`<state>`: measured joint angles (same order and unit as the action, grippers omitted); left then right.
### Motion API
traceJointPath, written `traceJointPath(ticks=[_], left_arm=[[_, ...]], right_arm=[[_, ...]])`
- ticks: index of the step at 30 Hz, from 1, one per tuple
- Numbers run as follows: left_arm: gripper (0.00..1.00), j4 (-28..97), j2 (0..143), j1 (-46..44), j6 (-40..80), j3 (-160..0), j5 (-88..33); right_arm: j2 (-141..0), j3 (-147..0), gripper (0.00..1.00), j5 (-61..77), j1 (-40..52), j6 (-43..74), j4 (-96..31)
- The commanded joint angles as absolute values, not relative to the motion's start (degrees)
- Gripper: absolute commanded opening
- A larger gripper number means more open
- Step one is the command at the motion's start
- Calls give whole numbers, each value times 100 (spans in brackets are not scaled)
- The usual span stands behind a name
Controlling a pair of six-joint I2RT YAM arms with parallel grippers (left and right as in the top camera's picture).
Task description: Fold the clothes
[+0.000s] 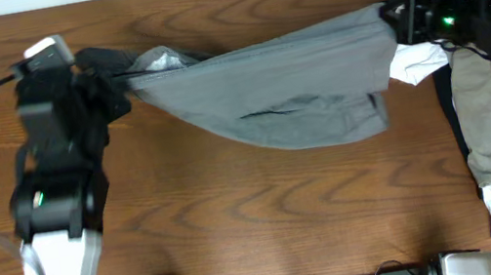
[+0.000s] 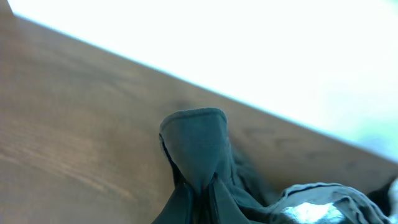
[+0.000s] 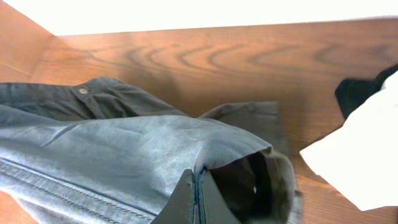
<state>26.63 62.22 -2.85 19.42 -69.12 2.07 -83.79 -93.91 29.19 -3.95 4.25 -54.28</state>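
The jaws of the right gripper (image 3: pixel 196 200) are seen pressed flat together, clamped on a folded edge of the grey shorts (image 1: pixel 286 82). The cloth there is bunched into a soft, open pocket-like fold. The jaws of the left gripper (image 1: pixel 121 80) are likewise clenched on the opposite end of the shorts, where a rounded tab of fabric is pushed up above the pinch in the left wrist view.

Between the two grips the garment is held stretched across the far half of the table (image 1: pixel 238 218), its top edge drawn nearly straight and its lower part sagging in a curved, wrinkled belly. The cotton is matte, with stitched seams, and a small round button (image 3: pixel 83 91) is visible on the waistband. Whitish pocket lining (image 1: pixel 159 60) shows near the left end.

Beside the right gripper a smooth white piece (image 1: pixel 416 61) and a black piece (image 3: pixel 360 90) are lying. A khaki-beige garment (image 1: pixel 485 119) is lying flat under the right arm. The table is of brown, strongly grained wood.
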Motion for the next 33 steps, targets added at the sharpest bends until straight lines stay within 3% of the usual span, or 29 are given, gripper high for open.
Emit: traceJointPath(ticks=[1, 18, 26, 33], left_arm=[[6, 2624, 5581, -93, 1787, -7087, 952], [6, 2580, 2851, -93, 2174, -7094, 952], [6, 2639, 2827, -93, 2169, -7172, 954], [6, 3041, 3651, -93, 2169, -7170, 956]], right_arm=[[-7990, -9553, 1, 2250, -792, 200, -5527], [-5699, -10285, 1, 1509, -834, 115, -6768], [-5599, -10720, 1, 1369, -834, 117, -6965], [-6431, -10713, 1, 1656, -823, 62, -6967]])
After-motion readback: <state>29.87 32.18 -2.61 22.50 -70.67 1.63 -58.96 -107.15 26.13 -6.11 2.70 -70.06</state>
